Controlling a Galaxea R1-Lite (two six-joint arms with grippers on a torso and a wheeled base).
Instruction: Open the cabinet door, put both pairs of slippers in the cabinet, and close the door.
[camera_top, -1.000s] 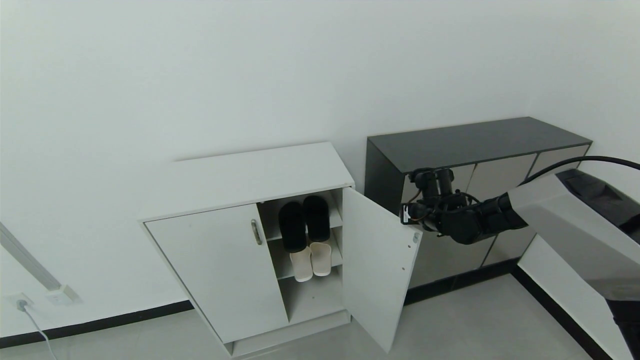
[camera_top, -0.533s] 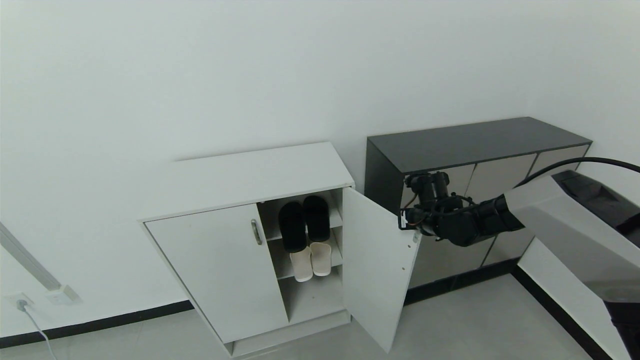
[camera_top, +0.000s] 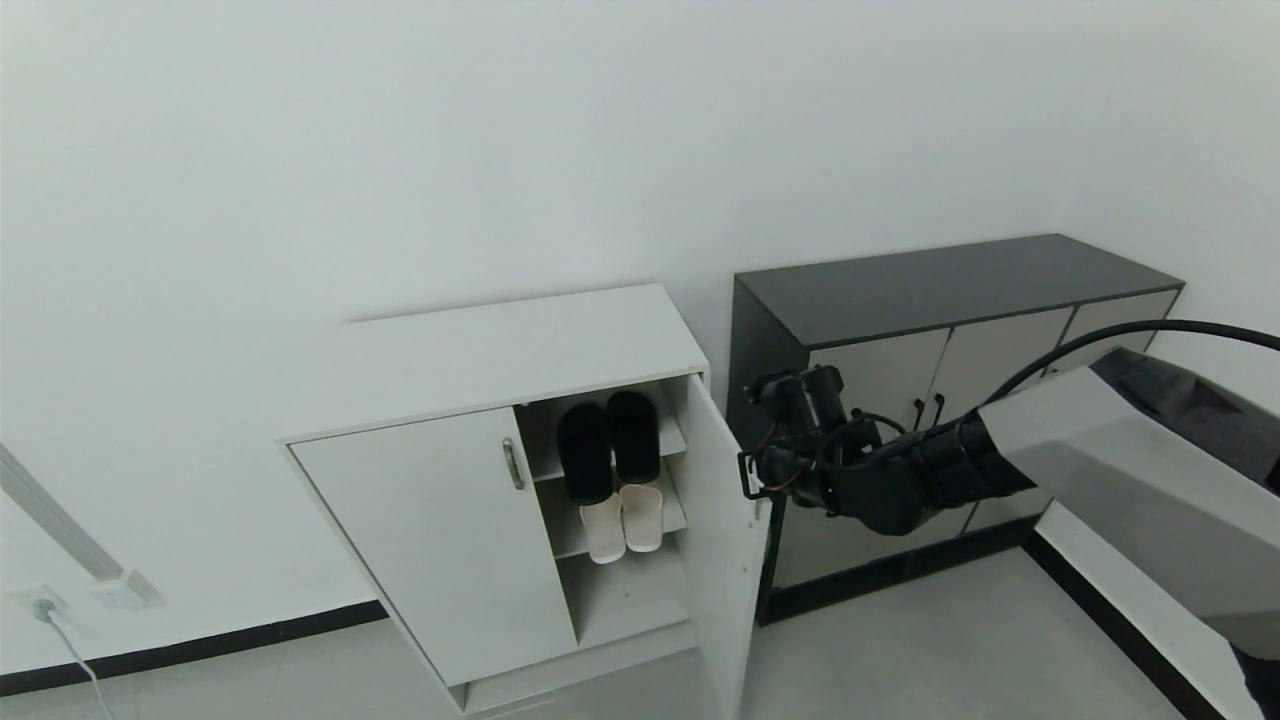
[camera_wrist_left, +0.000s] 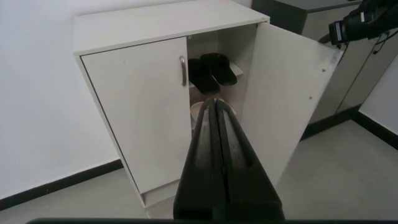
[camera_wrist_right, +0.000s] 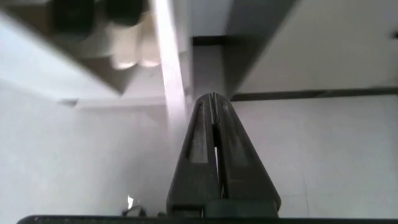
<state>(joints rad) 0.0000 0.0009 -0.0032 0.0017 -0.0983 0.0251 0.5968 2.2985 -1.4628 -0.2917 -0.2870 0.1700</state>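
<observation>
Resting against the cabinet door's (camera_top: 725, 520) outer edge, the right gripper (camera_top: 748, 478), fingers together and empty, could slip off mid-push. White slippers (camera_top: 622, 522) seem to overhang their shelf and might block closure.

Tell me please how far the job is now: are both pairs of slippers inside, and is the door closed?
Done: the black slippers lie on the upper shelf and the white slippers on the shelf below, inside the white cabinet. In hand: the right gripper, shut, is at the free edge of the right door, which stands partly open. Remaining: push that door fully shut.
</observation>
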